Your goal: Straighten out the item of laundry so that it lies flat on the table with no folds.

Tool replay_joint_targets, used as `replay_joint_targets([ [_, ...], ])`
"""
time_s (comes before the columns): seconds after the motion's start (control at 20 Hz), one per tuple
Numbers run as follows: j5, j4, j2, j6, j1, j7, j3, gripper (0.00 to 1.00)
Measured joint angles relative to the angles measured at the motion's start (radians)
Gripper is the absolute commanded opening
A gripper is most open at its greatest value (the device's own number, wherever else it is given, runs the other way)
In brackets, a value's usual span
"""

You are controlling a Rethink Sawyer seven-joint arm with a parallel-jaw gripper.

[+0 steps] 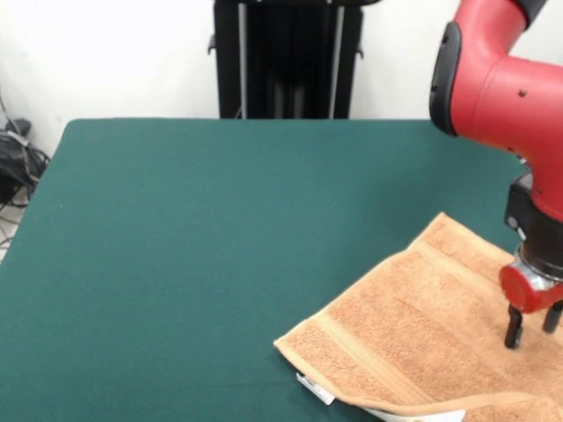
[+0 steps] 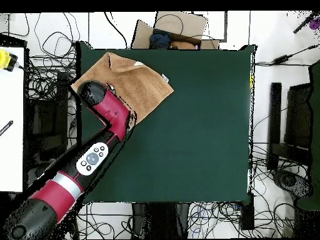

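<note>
Towel [image 1: 422, 334] lower right of front frame, near corner with white tags [image 1: 315, 388] at bottom edge; near edge looks rolled or folded over. Long axis diagonal, upper left to lower right. Fingers [image 1: 533, 323] parted, holding nothing, tips just above right part of towel; most cloth lies left of them. Worktop [image 1: 193, 246] bare behind. Towel's right end cut off; overhead, arm hides fingers.

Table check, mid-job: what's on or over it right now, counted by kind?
Towels: 1, orange-tan towel, one edge turned over at the near side
White tags: 1 seen, tag at the towel's edge
Grippers: 1, gripper above the towel
Total: 3, all at one corner of the table
</note>
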State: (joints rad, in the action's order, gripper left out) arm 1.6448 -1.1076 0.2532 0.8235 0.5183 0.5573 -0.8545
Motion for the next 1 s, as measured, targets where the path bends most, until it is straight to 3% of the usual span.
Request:
replay_joint_targets([
  [0.05, -0.076, 0.024, -0.004, 0.014, -0.014, 0.016, -0.008, 1.00],
  [0.2, -0.180, 0.064, 0.000, 0.050, -0.035, 0.075, -0.036, 1.00],
  [0.45, -0.372, 0.144, 0.030, 0.182, -0.073, 0.318, -0.127, 1.00],
  [0.55, -0.410, 0.159, 0.038, 0.221, -0.082, 0.398, -0.150, 1.00],
  [0.6, -0.460, 0.176, 0.050, 0.278, -0.094, 0.524, -0.178, 1.00],
  [0.75, -0.519, 0.191, 0.061, 0.342, -0.106, 0.667, -0.203, 1.00],
  [1.0, -0.608, 0.193, 0.067, 0.402, -0.114, 0.821, -0.214, 1.00],
])
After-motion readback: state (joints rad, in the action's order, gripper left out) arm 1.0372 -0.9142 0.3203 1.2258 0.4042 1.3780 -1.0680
